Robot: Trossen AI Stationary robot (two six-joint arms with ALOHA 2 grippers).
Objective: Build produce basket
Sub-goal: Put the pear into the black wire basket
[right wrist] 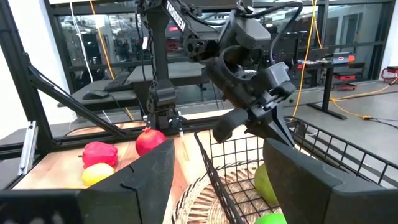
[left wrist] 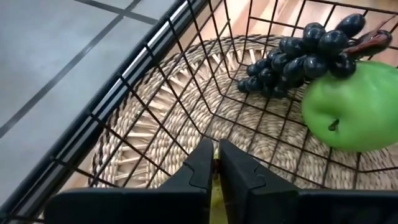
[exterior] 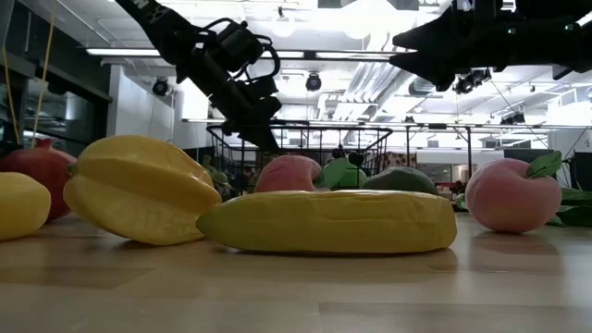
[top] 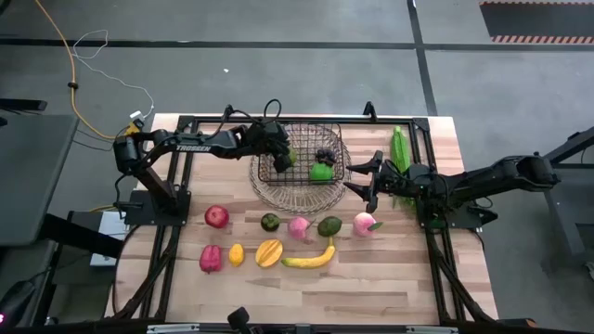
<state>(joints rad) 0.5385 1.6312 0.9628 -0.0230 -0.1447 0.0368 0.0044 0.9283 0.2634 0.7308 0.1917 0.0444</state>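
Note:
The dark wire basket (top: pixel 264 178) stands on a woven pale mat at the table's far middle. Dark grapes (left wrist: pixel 298 56) and a green apple (left wrist: pixel 357 106) lie in it. My left gripper (top: pixel 284 154) reaches down into the basket's left part, shut on a yellow-green fruit (right wrist: pixel 263 180). My right gripper (top: pixel 364 176) hovers open just right of the basket, holding nothing. On the table in front of the basket lie a red pomegranate (top: pixel 216 216), a red pepper (top: pixel 211 258), a lemon (top: pixel 237 253), a starfruit (top: pixel 269 251), a banana (top: pixel 311 259) and peaches (top: pixel 365 224). My left gripper pinches a thin yellow-green part of the fruit (left wrist: pixel 215 183) between its two fingers. The fingers slant down from the table's left into the basket. The fruit hangs below the fingertips (right wrist: pixel 273 134), over the wire bottom. Whether it touches the bottom I cannot tell.
A long green husk (top: pixel 401 153) lies right of the basket, beside my right arm. Two dark green avocados (top: pixel 329 225) and a pink peach (top: pixel 299 227) lie in the row in front of the basket. Black frame rails (top: pixel 186 167) run along the table's sides.

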